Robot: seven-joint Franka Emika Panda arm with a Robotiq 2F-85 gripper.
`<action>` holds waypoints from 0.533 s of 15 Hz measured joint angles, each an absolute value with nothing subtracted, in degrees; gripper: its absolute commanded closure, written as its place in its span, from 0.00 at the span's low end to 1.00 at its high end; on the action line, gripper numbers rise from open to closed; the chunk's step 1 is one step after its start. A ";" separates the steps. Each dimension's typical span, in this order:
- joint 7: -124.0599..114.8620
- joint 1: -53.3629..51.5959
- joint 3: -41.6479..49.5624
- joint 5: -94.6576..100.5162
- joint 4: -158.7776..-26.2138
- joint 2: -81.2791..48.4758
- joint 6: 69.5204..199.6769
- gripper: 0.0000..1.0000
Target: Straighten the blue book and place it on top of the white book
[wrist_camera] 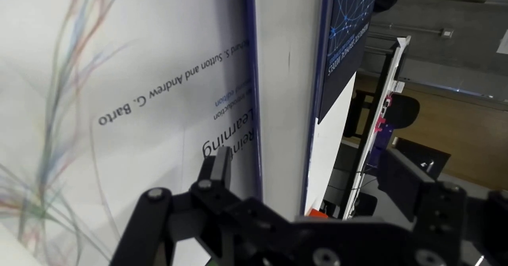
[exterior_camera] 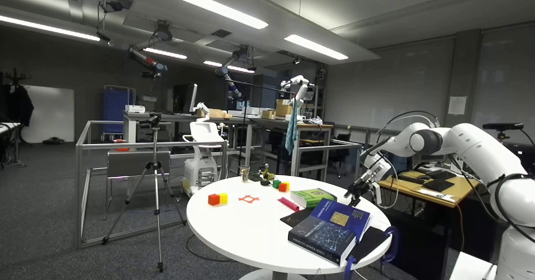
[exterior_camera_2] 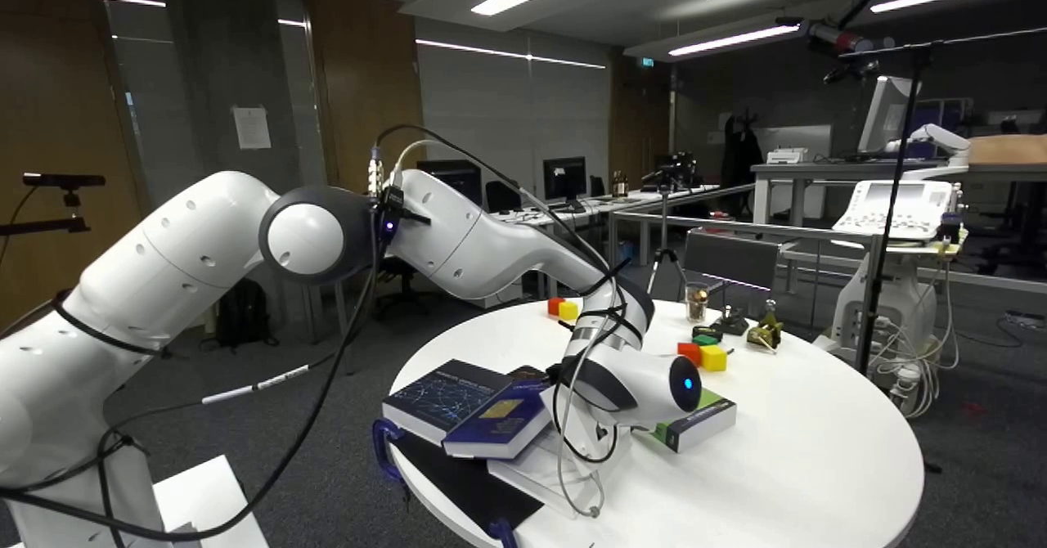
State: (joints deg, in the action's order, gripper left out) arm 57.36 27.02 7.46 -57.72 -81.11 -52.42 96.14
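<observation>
The blue book (exterior_camera: 351,215) with its yellowish patch lies askew and tilted beside the dark book; it also shows in an exterior view (exterior_camera_2: 497,421) and, by its pale page edge, in the wrist view (wrist_camera: 286,83). The white book (exterior_camera_2: 532,468) lies flat, partly under the blue book and partly hidden by the arm; its printed cover fills the left of the wrist view (wrist_camera: 158,55). My gripper (exterior_camera: 353,195) is open at the blue book's edge. In the wrist view the jaws (wrist_camera: 311,170) stand apart, one finger over the white cover, the other beyond the blue book.
A dark book (exterior_camera: 322,236) adjoins the blue book. A black mat (exterior_camera: 374,240) and blue clamps (exterior_camera: 391,244) are at the table edge. A green book (exterior_camera: 311,197), a pink object (exterior_camera: 288,204) and colored blocks (exterior_camera: 217,199) are on the round table (exterior_camera: 246,234).
</observation>
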 measured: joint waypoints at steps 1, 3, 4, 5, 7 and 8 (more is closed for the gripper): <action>57.36 27.01 7.46 -57.66 -80.97 -52.68 96.14 0.00; 57.36 26.97 7.46 -57.50 -80.64 -53.25 96.14 0.00; 57.36 26.95 7.45 -57.42 -80.49 -53.50 96.14 0.00; 57.36 26.93 7.44 -57.29 -80.39 -53.66 96.14 0.00; 57.36 26.88 7.40 -56.92 -80.31 -53.77 96.14 0.00; 57.36 26.84 7.40 -56.46 -80.29 -53.77 96.14 0.00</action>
State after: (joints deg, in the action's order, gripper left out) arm 57.36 26.84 7.40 -56.46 -80.29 -53.77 96.14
